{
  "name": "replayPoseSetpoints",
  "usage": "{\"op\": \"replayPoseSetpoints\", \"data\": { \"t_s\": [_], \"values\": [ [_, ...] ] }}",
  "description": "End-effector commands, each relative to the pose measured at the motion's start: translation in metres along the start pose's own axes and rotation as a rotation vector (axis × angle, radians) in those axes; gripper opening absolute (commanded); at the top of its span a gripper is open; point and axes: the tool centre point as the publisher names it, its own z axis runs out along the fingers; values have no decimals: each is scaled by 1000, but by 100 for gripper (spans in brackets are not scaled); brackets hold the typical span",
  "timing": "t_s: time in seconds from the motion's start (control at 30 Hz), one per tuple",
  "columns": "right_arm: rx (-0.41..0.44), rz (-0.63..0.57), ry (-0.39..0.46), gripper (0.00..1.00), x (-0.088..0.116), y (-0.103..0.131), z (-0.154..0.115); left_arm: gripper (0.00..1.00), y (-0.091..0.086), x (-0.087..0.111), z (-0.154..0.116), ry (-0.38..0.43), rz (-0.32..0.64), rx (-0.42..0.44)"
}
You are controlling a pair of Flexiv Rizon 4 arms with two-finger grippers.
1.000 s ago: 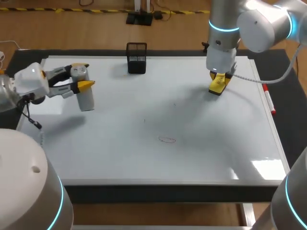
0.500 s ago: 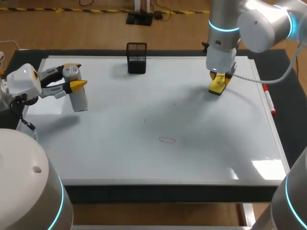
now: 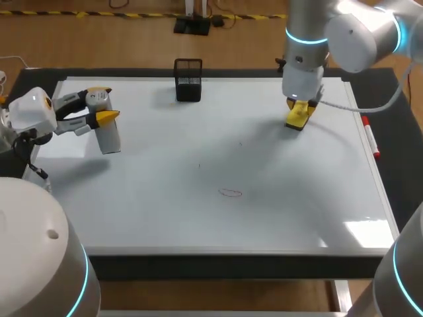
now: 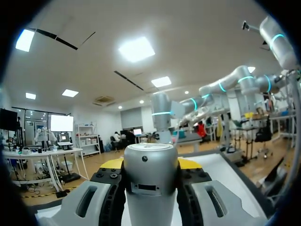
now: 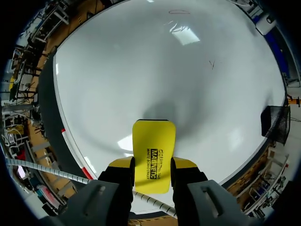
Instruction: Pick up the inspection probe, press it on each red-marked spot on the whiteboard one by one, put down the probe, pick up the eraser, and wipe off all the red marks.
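Note:
The whiteboard covers the table. A faint red oval mark lies near its middle, with two tiny marks above it. Over the board's left part my left gripper is shut on the silver cylindrical probe, which hangs upright; in the left wrist view the probe fills the gap between the fingers. At the back right my right gripper is shut on the yellow eraser, just above the board. In the right wrist view the eraser sticks out ahead of the gripper, and the oval mark lies far ahead.
A black mesh basket stands at the board's back edge, left of centre. A red marker lies along the right frame.
My left arm has drawn back to the left with the probe in its grip, then held still. My right gripper with the eraser has barely shifted.

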Motion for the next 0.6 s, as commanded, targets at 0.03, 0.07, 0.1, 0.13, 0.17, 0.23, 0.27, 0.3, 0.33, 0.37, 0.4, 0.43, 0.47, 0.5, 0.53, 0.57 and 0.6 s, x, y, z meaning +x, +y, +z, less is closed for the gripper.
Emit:
{"op": "replayPoseSetpoints", "data": {
  "t_s": [0.03, 0.07, 0.1, 0.13, 0.17, 0.23, 0.27, 0.3, 0.33, 0.37, 0.4, 0.43, 0.47, 0.5, 0.53, 0.57, 0.6],
  "values": [
    [38, -35, 23, 0, -9, 24, -7, 0, -1, 0, 0, 1, 1, 1],
    [44, -45, 22, 0, -10, 30, -8, 0, -1, 0, 0, 1, 1, 1],
    [48, -52, 21, 0, -10, 35, -9, 0, -1, 0, 0, 1, 1, 1],
    [54, -62, 24, 0, -10, 44, -10, 0, -1, 0, 0, 1, 1, 1],
    [55, -66, 23, 0, -11, 49, -11, 0, -1, 0, 0, 1, 1, 1],
    [60, -80, 21, 0, -11, 65, -12, 0, -1, 0, 0, 1, 1, 1],
    [60, -85, 16, 0, -11, 75, -13, 0, -1, 0, 0, 1, 1, 1],
    [54, -88, 6, 0, -12, 81, -13, 0, -1, 0, 0, 1, 1, 1],
    [52, -89, 5, 0, -12, 91, -12, 0, -1, 0, 0, 1, 1, 1],
    [54, -101, 3, 0, -13, 100, -13, 0, -1, 0, 0, 1, 1, 1],
    [54, -117, -3, 0, -14, 110, -13, 0, -1, 0, 0, 1, 1, 1],
    [53, -121, -5, 0, -14, 118, -14, 0, -1, 0, 0, 1, 1, 1],
    [52, -128, -6, 0, -16, 127, -14, 0, -1, 0, 0, 1, 1, 1],
    [53, -144, -5, 0, -17, 136, -13, 0, -1, 0, 0, 1, 1, 1],
    [47, -150, -12, 0, -18, 144, -13, 0, -1, 0, 0, 1, 1, 1],
    [46, -160, -15, 0, -20, 152, -13, 0, -1, 0, 0, 1, 1, 1],
    [45, -168, -17, 0, -21, 159, -13, 0, -1, 0, 0, 1, 1, 1]
  ]
}}
